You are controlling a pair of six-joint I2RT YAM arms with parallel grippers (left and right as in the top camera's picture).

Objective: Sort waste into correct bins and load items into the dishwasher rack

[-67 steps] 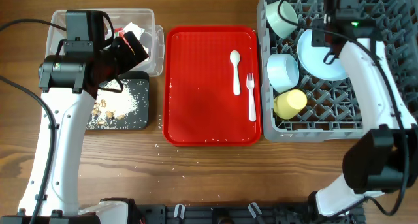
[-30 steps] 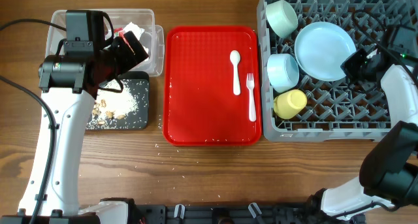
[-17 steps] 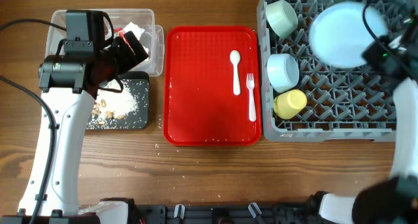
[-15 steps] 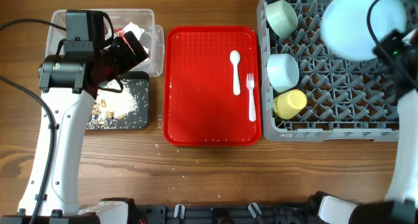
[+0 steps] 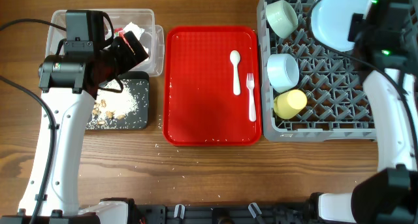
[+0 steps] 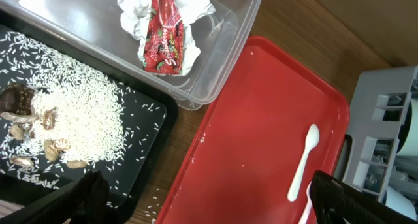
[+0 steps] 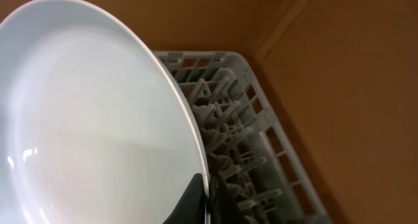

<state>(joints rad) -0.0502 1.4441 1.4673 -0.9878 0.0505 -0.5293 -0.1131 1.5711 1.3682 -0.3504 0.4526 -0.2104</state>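
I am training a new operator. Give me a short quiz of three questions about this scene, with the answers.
1. True or false: the white spoon and the fork lie on the red tray.
2. Which hand holds the light blue plate? A) left B) right C) neither
3. Fill in: the red wrapper lies in the ___.
Key: 1 true; 2 B, the right hand; 3 clear tub.
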